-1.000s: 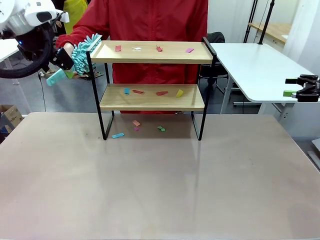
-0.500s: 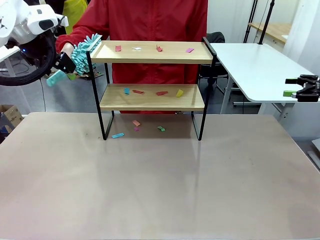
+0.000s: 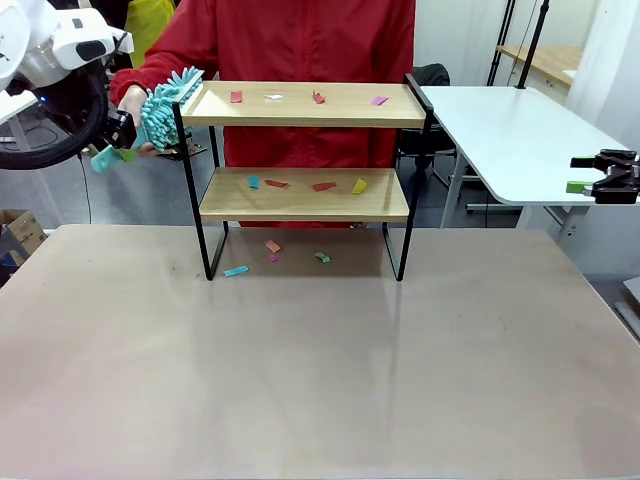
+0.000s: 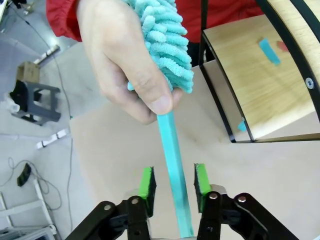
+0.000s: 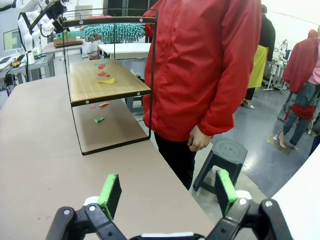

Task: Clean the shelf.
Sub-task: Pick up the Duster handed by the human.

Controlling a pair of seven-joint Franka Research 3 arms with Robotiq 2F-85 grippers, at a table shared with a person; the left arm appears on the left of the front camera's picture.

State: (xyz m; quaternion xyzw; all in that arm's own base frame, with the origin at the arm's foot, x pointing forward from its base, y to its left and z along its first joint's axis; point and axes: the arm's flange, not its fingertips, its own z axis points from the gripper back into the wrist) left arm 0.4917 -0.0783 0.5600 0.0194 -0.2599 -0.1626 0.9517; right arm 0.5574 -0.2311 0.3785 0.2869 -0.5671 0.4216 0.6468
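Note:
The shelf [image 3: 300, 105] stands at the table's far side, with several coloured paper scraps [image 3: 318, 98] on both boards and under it. A person's hand [image 4: 120, 60] holds a teal fluffy duster [image 4: 167, 50] by its head at the shelf's top left corner. My left gripper [image 4: 174, 182] is closing on the duster's handle [image 4: 172, 145], a green pad close on each side. In the front view the left gripper [image 3: 118, 135] hangs left of the shelf. My right gripper [image 5: 167, 192] is open and holds nothing, far off at the right [image 3: 578, 175].
A person in a red jacket [image 3: 300, 40] stands right behind the shelf. A second white table [image 3: 510, 130] lies at the back right. The near tabletop [image 3: 320, 370] is bare. A black stool [image 5: 222, 155] stands on the floor beyond the table edge.
My left gripper is closing from wide open onto the duster's handle. It shifted slightly down. The right arm has not moved.

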